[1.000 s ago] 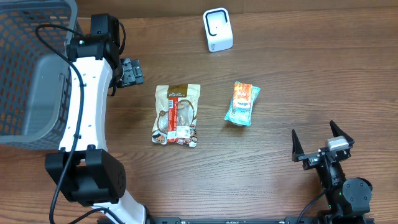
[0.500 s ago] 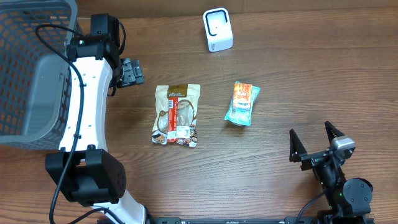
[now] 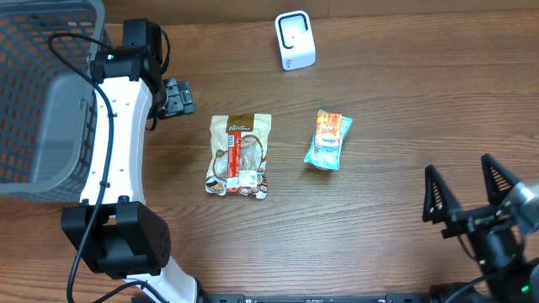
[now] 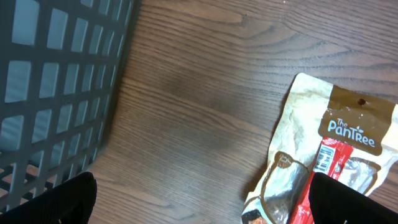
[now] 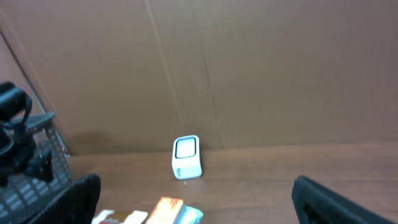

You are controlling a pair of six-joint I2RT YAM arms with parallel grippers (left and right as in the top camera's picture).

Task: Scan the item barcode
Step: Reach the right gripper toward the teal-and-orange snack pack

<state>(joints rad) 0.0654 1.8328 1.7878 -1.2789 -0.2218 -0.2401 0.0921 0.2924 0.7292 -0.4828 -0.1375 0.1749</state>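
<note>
Overhead and wrist views, barcode-scanning task. 2 candidate items are laid flat on the table (image 3: 396,101), near its middle and well apart from each other: a brown-and-cream snack pouch (image 3: 240,156) and, to its right, an orange-and-teal packet (image 3: 328,140). Which of the 2 is meant cannot be told. Both are judged to be placed within reach of either arm. The white scanner (image 3: 295,40) is stood upright at the far edge, its window turned toward the items, presumably so that a lifted item can be presented face-on. A grey mesh basket (image 3: 34,93) is set at the far left, clear of the working area.

The left gripper (image 3: 178,98) is held between the basket and the pouch, well above the table. In the left wrist view its jaws are seen spread fully apart, with mostly bare wood between them; the pouch (image 4: 323,155) reaches in from one side, untouched. A small striped patch on its red band may be the barcode.

The right gripper (image 3: 467,192) is high up at the near right, well apart from the packet, fingers spread wide and empty. Its camera is aimed level across the table at the scanner (image 5: 186,157).
</note>
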